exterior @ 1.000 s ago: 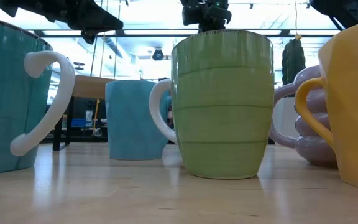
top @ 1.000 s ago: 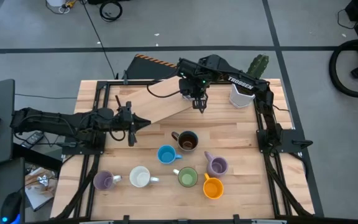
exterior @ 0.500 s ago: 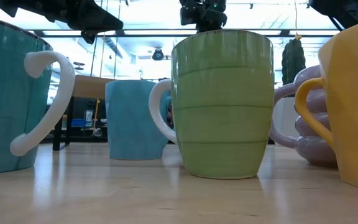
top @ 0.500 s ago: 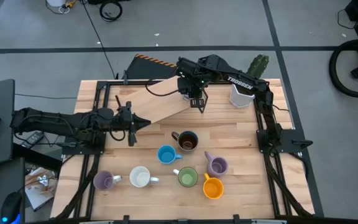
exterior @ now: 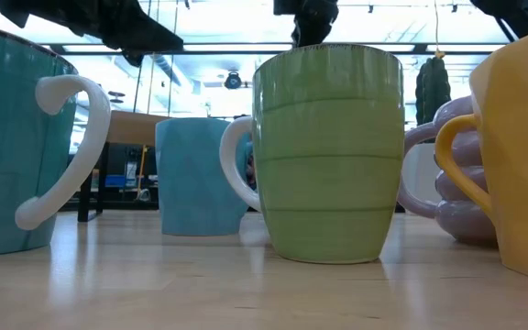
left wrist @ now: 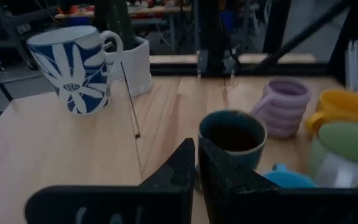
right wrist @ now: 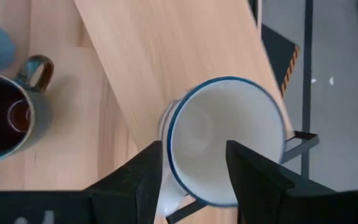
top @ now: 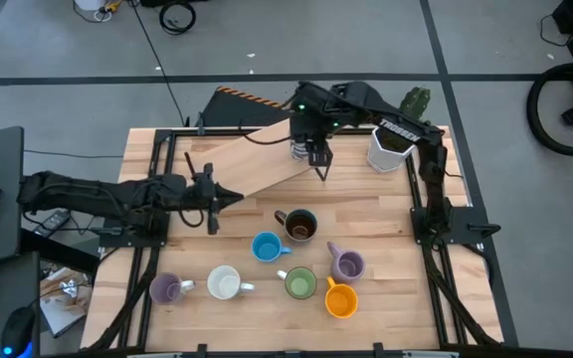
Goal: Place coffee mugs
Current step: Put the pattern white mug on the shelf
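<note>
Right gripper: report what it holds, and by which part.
Nothing. The right gripper hangs open over the white, blue-rimmed ceramic mug, which stands free on the sloping wooden board.

the only lettering that can be made out is white print on the right arm (top: 398, 129) in the high view, reading roughly "trossen", though the letters are small and partly turned away; the blue and white mug (left wrist: 77, 68) in the left wrist view carries a leaf pattern and a small round emblem, but no words on it can be read. nothing legible shows in the low view or the right wrist view
</note>
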Robot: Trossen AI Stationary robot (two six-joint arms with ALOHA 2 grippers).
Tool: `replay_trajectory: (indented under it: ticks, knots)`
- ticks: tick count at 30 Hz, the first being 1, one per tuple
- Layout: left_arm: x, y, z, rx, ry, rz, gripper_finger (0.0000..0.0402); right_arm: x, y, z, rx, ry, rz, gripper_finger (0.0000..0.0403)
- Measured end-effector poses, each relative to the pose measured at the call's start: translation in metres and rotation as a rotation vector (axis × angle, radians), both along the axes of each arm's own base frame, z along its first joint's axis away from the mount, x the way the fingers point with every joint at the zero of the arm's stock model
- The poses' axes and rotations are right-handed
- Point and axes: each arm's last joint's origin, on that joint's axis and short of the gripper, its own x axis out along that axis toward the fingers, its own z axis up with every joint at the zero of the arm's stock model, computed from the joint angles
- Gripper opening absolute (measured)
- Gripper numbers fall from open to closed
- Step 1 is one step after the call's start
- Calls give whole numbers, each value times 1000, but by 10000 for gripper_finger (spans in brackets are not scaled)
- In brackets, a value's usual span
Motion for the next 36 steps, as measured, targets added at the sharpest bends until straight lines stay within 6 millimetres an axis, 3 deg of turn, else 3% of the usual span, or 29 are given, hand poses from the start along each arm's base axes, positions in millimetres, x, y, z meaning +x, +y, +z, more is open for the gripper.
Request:
replay_trajectory:
  ticks: [8,11,17,23,32,36]
  knots:
    - [-1,0,-16,60,-53,-11,27,-25,0,30,87,-150,-10,197]
    - [-6,0,-22,51,-85,-8,27,-31,1,32,67,-149,-57,194]
    - [-7,-4,-26,40,-92,-30,27,-43,20,37,-1,-188,-110,190]
    - [-7,-4,-25,50,-103,-33,27,-62,36,26,-48,-259,-151,190]
    - [-7,-4,-24,16,-116,-27,27,-87,55,-18,-136,-280,-265,189]
    - [-7,-4,-24,-5,-126,-23,27,-88,60,-37,-139,-285,-320,189]
